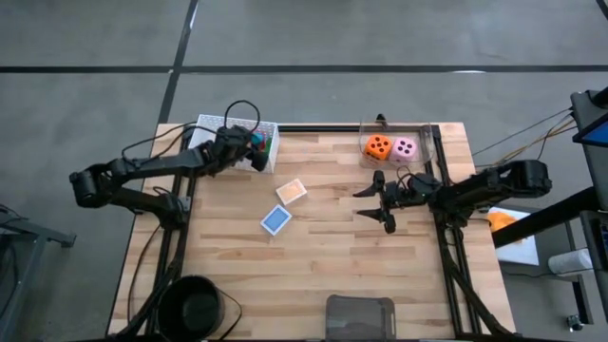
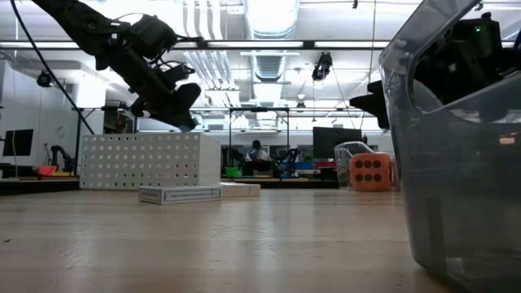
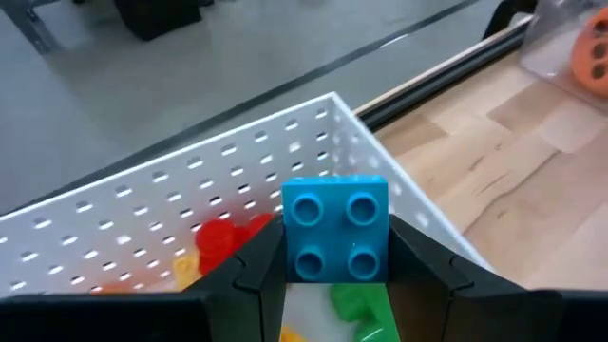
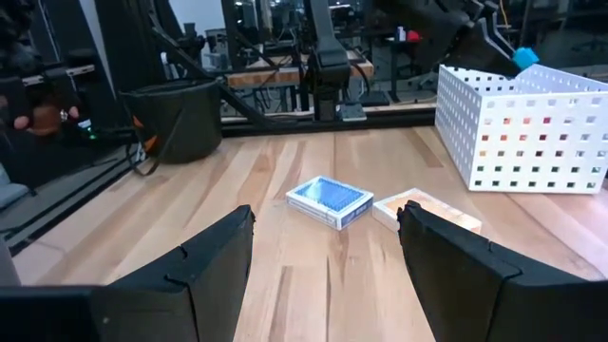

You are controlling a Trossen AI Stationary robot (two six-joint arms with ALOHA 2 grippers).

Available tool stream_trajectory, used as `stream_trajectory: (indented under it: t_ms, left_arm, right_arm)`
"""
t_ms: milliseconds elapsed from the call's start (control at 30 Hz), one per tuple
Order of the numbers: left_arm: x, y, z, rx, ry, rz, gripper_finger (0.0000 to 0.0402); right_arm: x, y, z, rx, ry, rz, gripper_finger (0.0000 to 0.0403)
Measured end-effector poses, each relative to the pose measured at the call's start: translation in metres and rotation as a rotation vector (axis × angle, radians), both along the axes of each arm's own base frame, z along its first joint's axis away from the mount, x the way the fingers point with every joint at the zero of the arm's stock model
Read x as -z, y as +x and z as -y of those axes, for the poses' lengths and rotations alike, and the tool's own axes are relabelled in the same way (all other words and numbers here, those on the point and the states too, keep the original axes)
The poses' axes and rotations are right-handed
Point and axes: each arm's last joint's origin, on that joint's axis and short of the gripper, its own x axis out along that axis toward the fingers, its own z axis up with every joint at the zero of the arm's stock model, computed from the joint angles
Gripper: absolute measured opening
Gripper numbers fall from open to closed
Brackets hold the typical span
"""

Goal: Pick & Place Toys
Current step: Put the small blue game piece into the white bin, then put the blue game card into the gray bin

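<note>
My left gripper (image 1: 255, 142) is shut on a teal brick (image 3: 336, 231) above the white perforated basket (image 1: 237, 133) at the table's far left. Red, yellow, orange and green bricks (image 3: 220, 242) lie inside the basket. My right gripper (image 1: 377, 201) is open and empty above the table's right middle. A blue card (image 1: 275, 220) and a peach card (image 1: 292, 191) lie flat on the table between the arms; both also show in the right wrist view, the blue card (image 4: 330, 200) and the peach card (image 4: 427, 209). An orange die (image 1: 378, 147) and a pink die (image 1: 405, 149) sit in a clear tray. My left gripper pinches the teal brick by its two opposite side walls (image 3: 289, 256) between its two fingers. The brick's studded top faces the wrist camera. The brick is lifted clear, over the basket's inside near its right wall.
A clear tray (image 1: 432, 142) with the dice stands at the far right. A grey bin (image 1: 359, 316) stands at the near edge and fills the right of the low view (image 2: 464, 146). A black round bucket (image 1: 195, 306) sits at the near left. Bare wood lies around the cards.
</note>
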Motion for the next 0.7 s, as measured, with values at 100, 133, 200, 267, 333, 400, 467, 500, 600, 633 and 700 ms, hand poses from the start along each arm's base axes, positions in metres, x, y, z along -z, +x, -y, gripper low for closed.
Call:
stream_trajectory:
  t_ms: [100,133,200,267,333,400,467,500,600,633,700]
  left_arm:
    - [0.0017,-0.0017,-0.0005,-0.005,-0.011,-0.019,0.0134]
    - [0.0022,-0.0020,-0.0003,-0.005,-0.014,-0.025,0.0134]
    - [0.0030,-0.0026,0.0000,-0.005,-0.020,-0.034,0.0134]
    - [0.0039,-0.0032,0.0003,-0.005,-0.026,-0.045,0.0134]
    - [0.0050,-0.0040,0.0006,-0.006,-0.033,-0.057,0.0145]
    - [0.0056,-0.0044,0.0009,-0.006,-0.037,-0.063,0.0178]
    - [0.0060,-0.0047,0.0010,-0.007,-0.040,-0.067,0.0217]
    - [0.0060,-0.0047,0.0010,-0.010,-0.043,-0.063,0.0234]
    - [0.0060,-0.0047,0.0010,-0.015,-0.047,-0.058,0.0272]
    - [0.0060,-0.0047,0.0010,-0.014,-0.047,-0.058,0.0279]
    - [0.0059,-0.0047,0.0011,-0.014,-0.047,-0.058,0.0287]
  right_arm:
    - [0.0015,0.0012,0.0002,0.000,0.000,0.004,0.0258]
    - [0.0016,0.0016,0.0003,0.000,-0.001,0.009,0.0258]
    - [0.0025,0.0021,0.0004,0.000,-0.001,0.011,0.0258]
    - [0.0031,0.0026,0.0005,0.000,0.002,0.012,0.0258]
    - [0.0033,0.0027,0.0005,0.000,0.004,0.013,0.0258]
    - [0.0034,0.0028,0.0005,0.000,0.005,0.013,0.0258]
    - [0.0027,0.0026,0.0005,0.000,0.004,0.016,0.0258]
    - [0.0019,0.0024,0.0005,0.000,0.003,0.022,0.0258]
    - [0.0005,0.0021,0.0004,0.000,0.002,0.029,0.0258]
    - [0.0003,0.0021,0.0004,0.000,0.001,0.031,0.0258]
    - [0.0004,0.0021,0.0004,0.000,0.001,0.030,0.0258]
